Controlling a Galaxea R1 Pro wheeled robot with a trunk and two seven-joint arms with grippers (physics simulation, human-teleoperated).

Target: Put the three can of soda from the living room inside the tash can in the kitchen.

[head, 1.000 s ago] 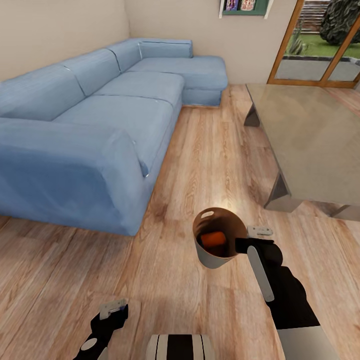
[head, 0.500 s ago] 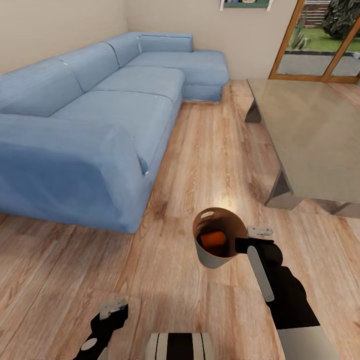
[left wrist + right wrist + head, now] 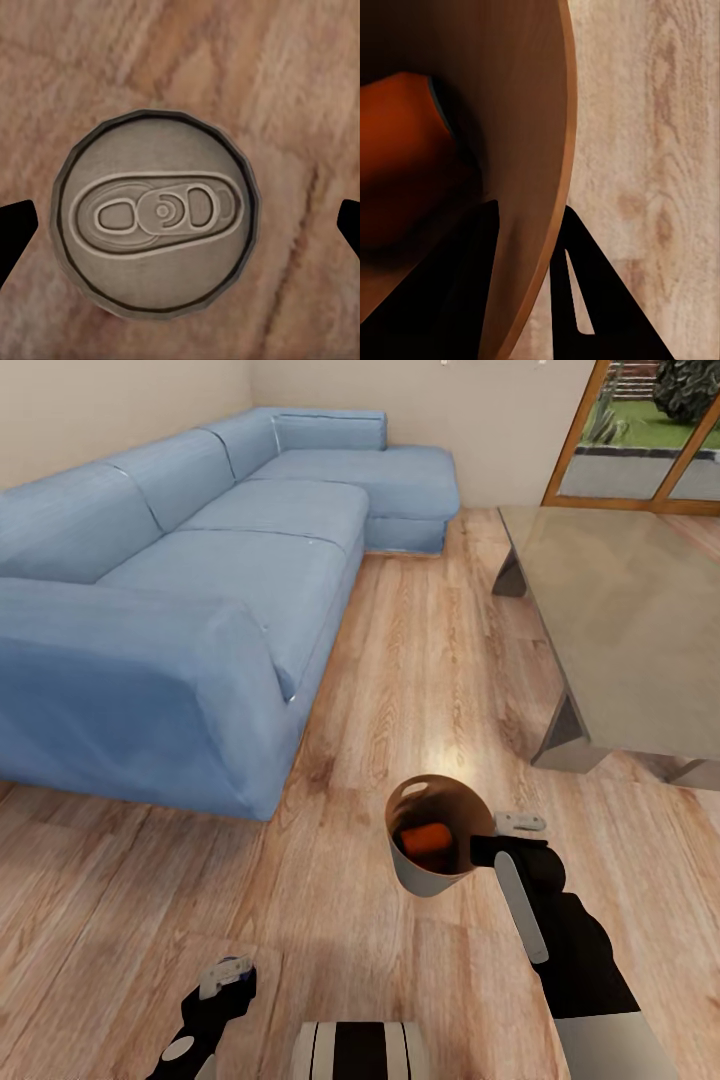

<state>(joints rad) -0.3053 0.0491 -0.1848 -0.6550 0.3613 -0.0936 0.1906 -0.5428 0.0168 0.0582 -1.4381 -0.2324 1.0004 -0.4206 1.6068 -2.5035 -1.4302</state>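
The right gripper (image 3: 492,838) has its jaws pinched on the trash can (image 3: 432,878) rim, a soda can (image 3: 426,839) inside, over the wood floor (image 3: 420,650) by the blue sofa (image 3: 190,600) and grey table (image 3: 630,620). The left gripper (image 3: 228,975) has its jaws wide open above another can (image 3: 155,216).

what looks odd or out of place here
The bin isn't on the floor: the right gripper holds it by the rim, a can lying on its side inside. Another can stands upright on the floor under the left gripper.
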